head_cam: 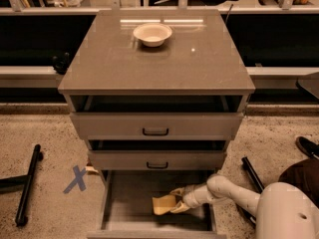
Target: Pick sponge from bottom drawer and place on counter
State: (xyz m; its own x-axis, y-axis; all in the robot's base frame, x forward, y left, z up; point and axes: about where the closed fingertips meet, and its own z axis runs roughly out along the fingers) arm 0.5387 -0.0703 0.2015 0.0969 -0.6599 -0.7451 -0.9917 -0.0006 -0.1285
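The bottom drawer (124, 208) of the grey-brown cabinet is pulled out, showing a flat floor. The pale-yellow sponge (163, 204) sits inside it, right of the middle, tilted a little off the floor. My gripper (175, 201) reaches in from the right on a white arm, and its fingers are closed around the sponge's right end. The counter (164, 59) is the glossy top slab above the three drawers.
A white round bowl (152, 34) stands on the counter near its back edge. The two upper drawers (155, 126) with black handles stick out above the bottom drawer. A black bar (27, 183) and a blue X mark (76, 179) are on the floor at left.
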